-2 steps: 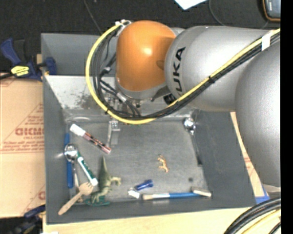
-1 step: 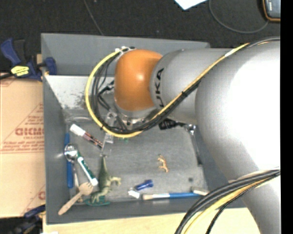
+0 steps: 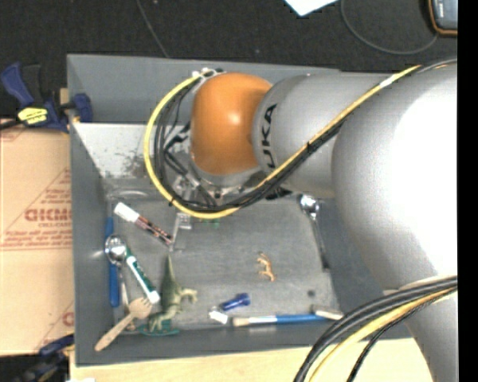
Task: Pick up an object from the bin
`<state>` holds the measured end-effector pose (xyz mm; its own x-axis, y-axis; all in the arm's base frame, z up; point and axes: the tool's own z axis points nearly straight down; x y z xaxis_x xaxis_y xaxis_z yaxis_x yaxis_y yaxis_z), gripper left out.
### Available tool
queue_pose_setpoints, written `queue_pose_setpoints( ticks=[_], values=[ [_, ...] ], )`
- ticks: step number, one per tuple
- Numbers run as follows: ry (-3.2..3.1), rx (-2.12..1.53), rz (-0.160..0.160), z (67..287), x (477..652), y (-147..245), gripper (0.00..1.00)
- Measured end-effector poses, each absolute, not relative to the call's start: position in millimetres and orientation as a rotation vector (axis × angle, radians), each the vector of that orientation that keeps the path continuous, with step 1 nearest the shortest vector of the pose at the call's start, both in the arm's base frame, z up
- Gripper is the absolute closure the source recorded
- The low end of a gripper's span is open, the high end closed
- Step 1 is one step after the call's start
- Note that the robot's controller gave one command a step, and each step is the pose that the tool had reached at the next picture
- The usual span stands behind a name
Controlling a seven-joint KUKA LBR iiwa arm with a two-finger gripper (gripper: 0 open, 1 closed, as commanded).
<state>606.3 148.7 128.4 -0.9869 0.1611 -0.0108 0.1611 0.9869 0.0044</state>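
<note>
Judging from where the arm stands, you are in the approach step, with nothing lifted yet. Your claw (image 3: 180, 220) sits low under the orange wrist cover (image 3: 223, 122), above the far-left part of the floor of the bin (image 3: 88, 237). The cover and its cables hide most of the claw, so you cannot tell how wide it stands, and no object shows in its hold.

The thing nearest to it is a marker (image 3: 143, 223) with a white cap and a dark red barrel. It lies slantwise on the floor just left of the claw, and whether the two touch cannot be made out. If that is your pick, the next move calls for a short shift left, lining the claw across the barrel, then a straight descent and a close.

The rest of the bin's load lies mostly along the left wall and the near wall:
- a metal spoon (image 3: 115, 251) and a blue handle (image 3: 111, 273) against the left wall
- a green-and-white toothbrush (image 3: 143, 281) just right of them
- a green toy dinosaur (image 3: 172, 297) and a wooden stick (image 3: 121, 327) heaped in the near-left corner
- a small blue piece (image 3: 236, 301) and a long blue-handled tool (image 3: 277, 319) by the near wall
- a tiny tan figure (image 3: 264, 267) alone on the open middle floor, well apart from everything else
</note>
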Motion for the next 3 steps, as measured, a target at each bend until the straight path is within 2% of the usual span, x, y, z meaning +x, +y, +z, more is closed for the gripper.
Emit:
queue_pose_setpoints(
  ticks=[1, 2, 3],
  values=[
    [3.081, 0.613, 0.003, 102.5, 591.2, 158.3, 0.0],
    [3.096, 0.46, 0.004, 70.8, 607.5, 146.2, 0.0],
    [3.012, 0.886, 0.006, 71.1, 582.6, 161.2, 1.0]
  ],
)
